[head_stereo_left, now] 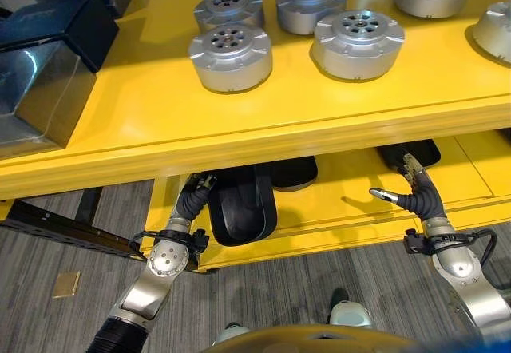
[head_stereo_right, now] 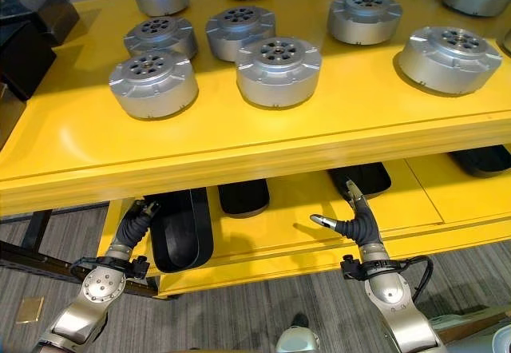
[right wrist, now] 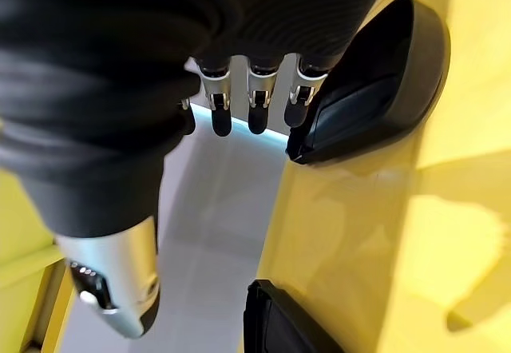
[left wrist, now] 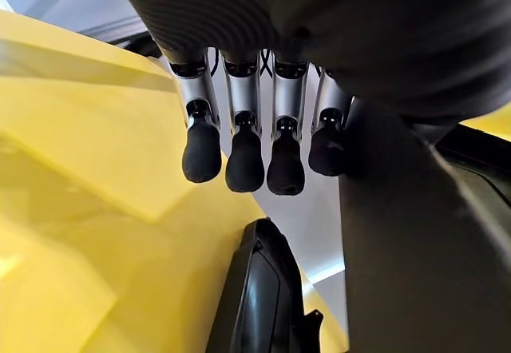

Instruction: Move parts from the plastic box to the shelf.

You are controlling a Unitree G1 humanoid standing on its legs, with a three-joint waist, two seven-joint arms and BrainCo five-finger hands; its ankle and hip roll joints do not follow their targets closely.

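Observation:
Several silver round parts (head_stereo_left: 230,56) stand on the top board of a yellow shelf (head_stereo_left: 160,121). My left hand (head_stereo_left: 194,201) reaches under that board, beside a black tray (head_stereo_left: 243,209) that juts out over the lower board's front edge. In the left wrist view its fingers (left wrist: 243,157) hang straight and hold the tray's side wall. My right hand (head_stereo_left: 415,197) hovers over the lower board (head_stereo_left: 343,201), open with the thumb spread. Its fingers (right wrist: 255,101) point at another black tray (right wrist: 375,89) further in, without touching it.
Dark boxes (head_stereo_left: 56,17) sit at the top board's left end. More black trays (head_stereo_right: 243,196) lie on the lower board under the overhang. A dark metal bar (head_stereo_left: 56,225) runs low at the left. A small tan square (head_stereo_left: 66,283) lies on the grey carpet.

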